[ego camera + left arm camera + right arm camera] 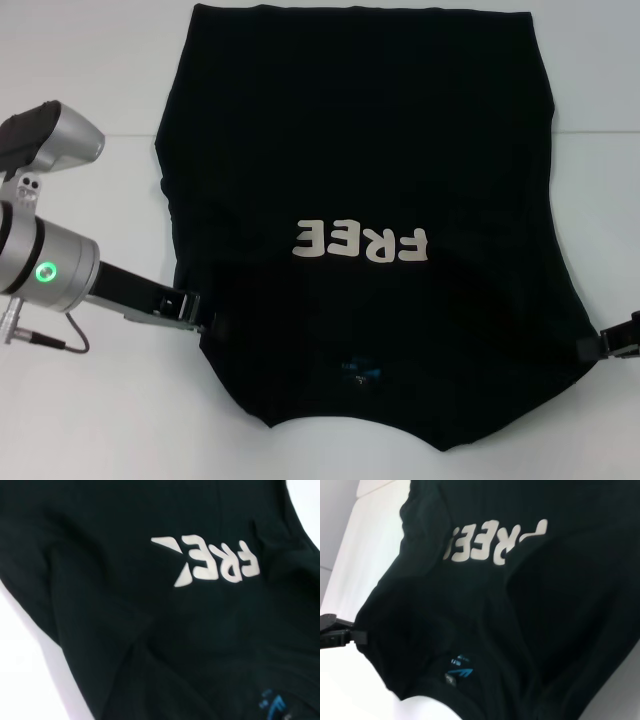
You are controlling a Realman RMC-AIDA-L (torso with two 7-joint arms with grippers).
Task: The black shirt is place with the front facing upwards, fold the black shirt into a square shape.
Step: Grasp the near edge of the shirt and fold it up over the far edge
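Observation:
The black shirt (360,150) lies front up on the white table (80,420), its cream letters (360,240) upside down to me and its blue neck label (358,368) near me. My left gripper (205,318) is shut on the shirt's near left corner. My right gripper (590,346) is shut on the near right corner. The near part looks pulled taut between them and a little raised. The shirt fills the left wrist view (125,580) and the right wrist view (545,605), where the left gripper (355,635) shows at the cloth's edge.
Bare white table surrounds the shirt on the left, the right and at the near edge. My left arm's silver housing (45,265) hangs over the table at the left.

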